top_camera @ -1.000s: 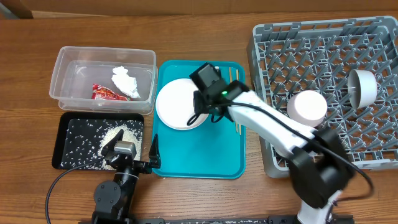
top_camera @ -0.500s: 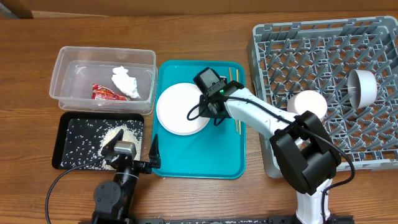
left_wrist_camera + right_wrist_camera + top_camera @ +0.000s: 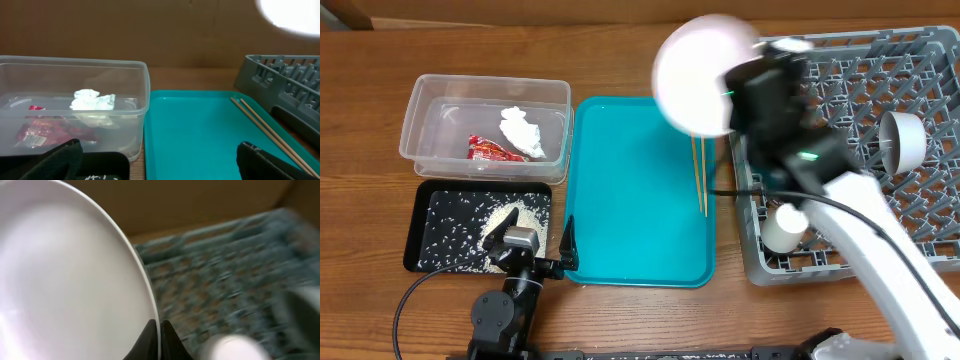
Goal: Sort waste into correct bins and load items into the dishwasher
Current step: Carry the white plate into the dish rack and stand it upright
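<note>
My right gripper is shut on the rim of the white round plate, held high over the gap between the teal tray and the grey dish rack; the plate fills the left half of the right wrist view. The rack holds a white bowl and a small white cup. Wooden chopsticks lie on the teal tray. The clear tub holds the red wrapper and the tissue wad. Rice lies in the black tray. My left gripper is open and empty, low at the front.
The teal tray lies between the bins and the rack, bare but for the chopsticks. The right arm stretches over the rack to its back left corner. Wooden tabletop surrounds everything.
My right gripper has lifted the white plate off the teal tray and carried it up and to the right, toward the rack. The left arm has not moved.
</note>
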`<act>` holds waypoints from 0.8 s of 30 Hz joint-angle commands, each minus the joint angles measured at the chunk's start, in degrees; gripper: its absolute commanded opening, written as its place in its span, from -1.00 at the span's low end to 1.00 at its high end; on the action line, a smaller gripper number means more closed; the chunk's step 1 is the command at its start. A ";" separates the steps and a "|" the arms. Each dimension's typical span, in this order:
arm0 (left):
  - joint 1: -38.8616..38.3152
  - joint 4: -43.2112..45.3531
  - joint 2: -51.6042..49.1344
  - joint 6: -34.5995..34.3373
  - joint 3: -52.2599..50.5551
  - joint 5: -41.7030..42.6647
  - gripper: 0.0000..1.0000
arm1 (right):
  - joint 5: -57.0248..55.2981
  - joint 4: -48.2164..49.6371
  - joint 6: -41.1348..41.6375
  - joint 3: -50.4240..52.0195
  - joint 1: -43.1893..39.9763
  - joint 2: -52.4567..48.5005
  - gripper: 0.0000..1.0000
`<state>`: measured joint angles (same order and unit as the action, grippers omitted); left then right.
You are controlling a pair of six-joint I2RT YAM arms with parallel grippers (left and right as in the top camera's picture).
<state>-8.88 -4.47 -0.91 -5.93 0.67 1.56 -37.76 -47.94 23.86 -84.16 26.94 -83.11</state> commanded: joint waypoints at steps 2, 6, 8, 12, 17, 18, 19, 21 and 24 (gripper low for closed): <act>0.39 0.22 0.59 0.61 -0.39 0.83 1.00 | -17.31 0.44 -9.01 0.20 -6.95 -1.49 -0.92; 0.39 0.22 0.59 0.61 -0.39 0.83 1.00 | -19.69 2.67 -10.99 0.22 -14.08 -4.66 -0.92; 0.39 0.22 0.59 0.61 -0.39 0.83 1.00 | -19.78 3.76 -12.04 0.24 -16.61 -6.32 -0.92; 0.39 0.22 0.59 0.61 -0.39 0.83 1.00 | -23.76 8.28 -14.05 0.24 -19.32 -9.70 -0.92; 0.39 0.22 0.59 0.61 -0.39 0.83 1.00 | -23.93 11.61 -18.34 0.26 -19.39 -14.32 -0.92; 0.39 0.22 0.59 0.61 -0.39 0.83 1.00 | -23.96 11.34 -18.32 0.37 -19.23 -15.28 -0.92; 0.39 0.22 0.59 0.61 -0.39 0.83 1.00 | -23.96 11.30 -18.32 0.57 -19.15 -16.04 -0.92; 0.39 0.22 0.59 0.61 -0.39 0.83 1.00 | -24.79 11.23 -18.32 1.01 -18.82 -17.44 -0.92; 0.39 0.22 0.59 0.61 -0.39 0.83 1.00 | -27.82 11.47 -18.32 1.11 -17.79 -18.60 -0.92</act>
<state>-8.88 -4.47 -0.91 -5.93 0.67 1.56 -61.30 -36.99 6.07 -83.59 7.90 -101.06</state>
